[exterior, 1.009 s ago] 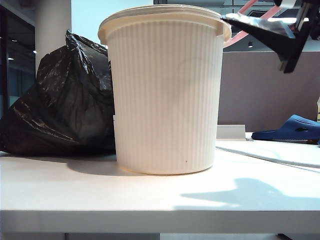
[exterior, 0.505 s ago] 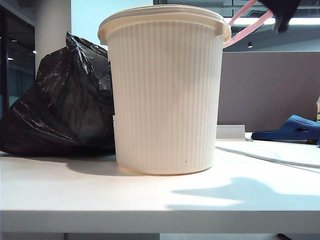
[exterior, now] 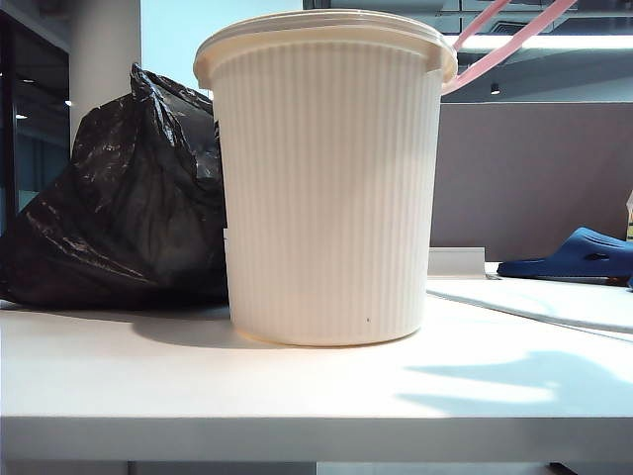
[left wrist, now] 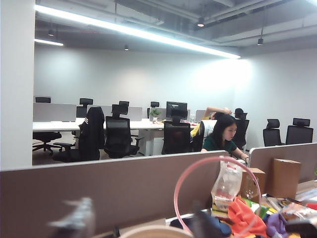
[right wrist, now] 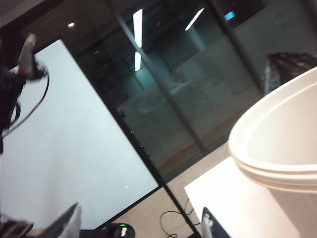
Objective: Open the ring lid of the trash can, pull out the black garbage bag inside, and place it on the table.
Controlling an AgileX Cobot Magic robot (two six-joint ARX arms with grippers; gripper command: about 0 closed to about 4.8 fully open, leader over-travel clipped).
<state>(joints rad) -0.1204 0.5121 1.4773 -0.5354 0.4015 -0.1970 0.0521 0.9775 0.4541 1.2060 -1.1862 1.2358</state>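
Observation:
The cream ribbed trash can stands in the middle of the white table. Its pink ring lid is swung up past the rim at the upper right. The black garbage bag lies crumpled on the table to the left of the can. Neither gripper shows in the exterior view. My left gripper is open and blurred, above the can's rim, with the ring lid standing beside it. My right gripper is open and empty, off to the side of the can's rim.
A grey-brown partition runs behind the table. A blue slipper lies at the far right. In the left wrist view, bags and boxes pile up in front of the partition.
The dark gripper at the upper right of the exterior view has risen out of frame. Its shadow on the table slid right. Can, raised lid and bag have not moved.

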